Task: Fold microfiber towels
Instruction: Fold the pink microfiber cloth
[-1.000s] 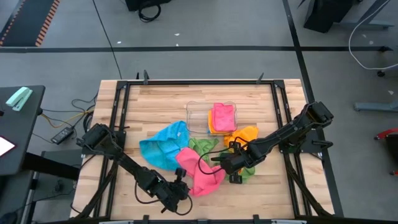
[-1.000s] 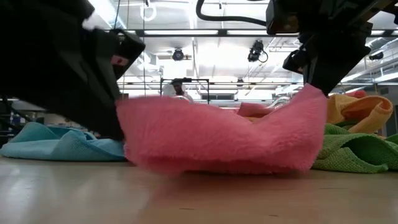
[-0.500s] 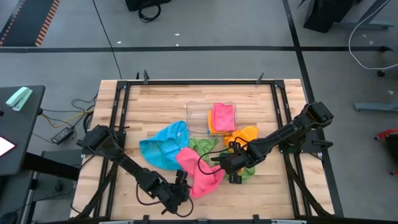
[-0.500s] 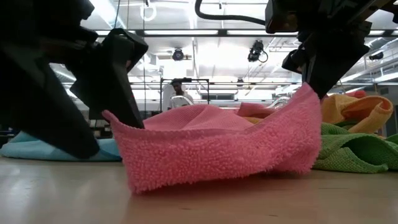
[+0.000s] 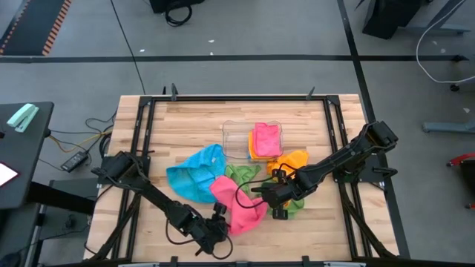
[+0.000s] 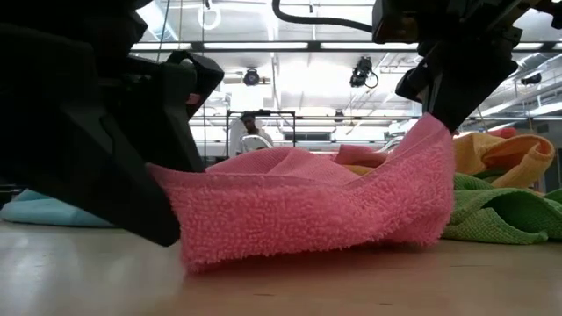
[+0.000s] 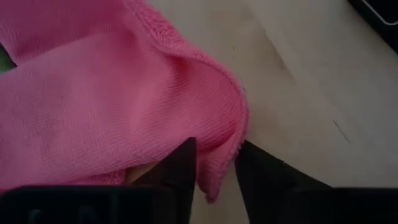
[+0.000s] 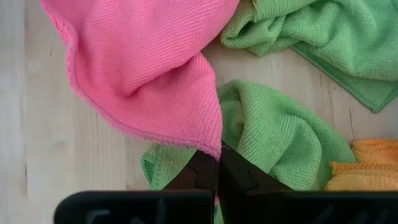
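Pink towel [image 5: 237, 205] lies crumpled at the table's [image 5: 185, 126] front centre, long axis running from the front-left edge back toward the green towel [image 5: 245, 174]. Left gripper [image 7: 214, 171] has its jaws spread astride one fuzzy hem, not yet pinching. Right gripper [image 8: 217, 165] has its jaws pressed together, pinching the opposite corner and lifting it into a peak. Low view shows the nap and a sagging middle; overhead adds the blue towel [image 5: 194, 174] to the left, the orange towel [image 5: 295, 159] to the right, and folded pink and orange ones in a clear tray [image 5: 236, 133].
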Available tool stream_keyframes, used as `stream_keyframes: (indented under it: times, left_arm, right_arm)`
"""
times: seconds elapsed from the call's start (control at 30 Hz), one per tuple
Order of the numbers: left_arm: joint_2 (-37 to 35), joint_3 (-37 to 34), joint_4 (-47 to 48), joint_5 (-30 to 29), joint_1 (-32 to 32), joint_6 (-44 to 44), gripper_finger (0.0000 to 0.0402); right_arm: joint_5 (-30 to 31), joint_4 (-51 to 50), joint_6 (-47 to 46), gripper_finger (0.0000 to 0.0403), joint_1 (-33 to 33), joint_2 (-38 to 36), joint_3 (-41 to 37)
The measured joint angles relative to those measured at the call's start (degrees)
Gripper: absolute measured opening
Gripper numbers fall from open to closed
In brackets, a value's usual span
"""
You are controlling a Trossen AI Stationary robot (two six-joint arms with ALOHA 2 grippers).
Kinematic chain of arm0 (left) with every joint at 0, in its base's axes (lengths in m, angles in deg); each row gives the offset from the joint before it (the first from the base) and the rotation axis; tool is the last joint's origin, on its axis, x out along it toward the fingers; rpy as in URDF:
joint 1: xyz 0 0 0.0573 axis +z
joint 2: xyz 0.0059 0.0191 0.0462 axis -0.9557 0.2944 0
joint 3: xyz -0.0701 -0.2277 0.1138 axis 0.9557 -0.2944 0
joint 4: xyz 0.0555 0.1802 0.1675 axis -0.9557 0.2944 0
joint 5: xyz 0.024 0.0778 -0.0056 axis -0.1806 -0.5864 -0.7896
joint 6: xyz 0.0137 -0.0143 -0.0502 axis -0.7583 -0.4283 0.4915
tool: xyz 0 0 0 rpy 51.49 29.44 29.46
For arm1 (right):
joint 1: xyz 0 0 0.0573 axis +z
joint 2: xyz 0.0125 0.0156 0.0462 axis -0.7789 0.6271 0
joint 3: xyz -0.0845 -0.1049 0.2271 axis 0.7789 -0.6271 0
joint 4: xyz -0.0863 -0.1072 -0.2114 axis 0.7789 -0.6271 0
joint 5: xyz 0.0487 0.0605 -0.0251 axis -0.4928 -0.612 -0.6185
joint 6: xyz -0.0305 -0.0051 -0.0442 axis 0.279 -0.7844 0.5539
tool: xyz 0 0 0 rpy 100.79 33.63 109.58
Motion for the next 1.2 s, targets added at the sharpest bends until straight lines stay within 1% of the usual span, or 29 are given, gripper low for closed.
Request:
stream_keyframes:
  times: [0.23,0.27,0.37,0.47,0.53,0.6,0.7,0.77,0.83,0.9,1.03,1.13,1.2]
  left_arm:
    - [-0.3,0.0,0.0,0.0,-0.5,-0.5,0.0018]
    - [-0.8,0.2,0.6,0.0,-0.8,-0.5,0.0011]
    - [-3.8,1.7,3.6,-1.5,-1.5,0.0,0.0014]
    - [-6.9,4.6,12.2,-7.5,-2.4,1.3,0.0021]
    - [-8.9,7.3,17.4,-11.1,-2.5,1.6,0.0017]
    - [-11.3,9.9,21.3,-13.4,-2.4,1.6,0.001]
    - [-13.6,13.3,25.0,-14.3,-1.9,0.5,0.0008]
    - [-14.8,14.4,28.0,-14.3,-1.7,-0.3,0.0015]
    - [-15.6,15.9,29.5,-14.8,-1.1,-0.5,0.0023]
    - [-16.5,17.2,33.8,-16.4,-0.7,-0.8,0.0025]
    - [-17.3,19.9,40.0,-19.3,0.5,-1.5,0.0009]
    - [-18.5,22.9,43.0,-19.6,1.0,-2.9,0.0009]
    - [-19.3,25.4,44.2,-19.7,1.0,-4.4,0.0018]
  right_arm:
    - [0.0,0.0,0.0,0.0008,0.0,0.0,0.0]
    - [0.0,-0.1,0.1,0.0008,0.0,0.0,0.0]
    - [-1.1,-0.7,0.4,0.0008,0.0,-0.1,0.1]
    - [-1.2,-1.5,0.7,0.0008,0.6,-0.7,1.9]
    - [-0.9,-2.8,2.1,0.0008,1.3,-1.1,4.3]
    - [-0.9,-3.8,4.7,0.0008,1.8,-1.2,7.0]
    - [-0.9,-4.7,8.3,0.0008,2.6,-1.5,11.3]
    - [-0.8,-4.6,10.1,0.0008,2.6,-1.6,14.4]
    - [-0.8,-7.9,11.2,0.0008,2.6,-1.6,17.6]
    - [-0.8,-9.9,11.8,0.0008,2.6,-1.6,20.2]
    - [-0.7,-16.1,13.1,0.0008,2.4,-1.6,26.1]
    - [-0.7,-20.7,13.5,0.0008,2.4,-1.6,30.7]
    - [-0.7,-23.3,13.8,0.0008,2.4,-1.6,34.2]
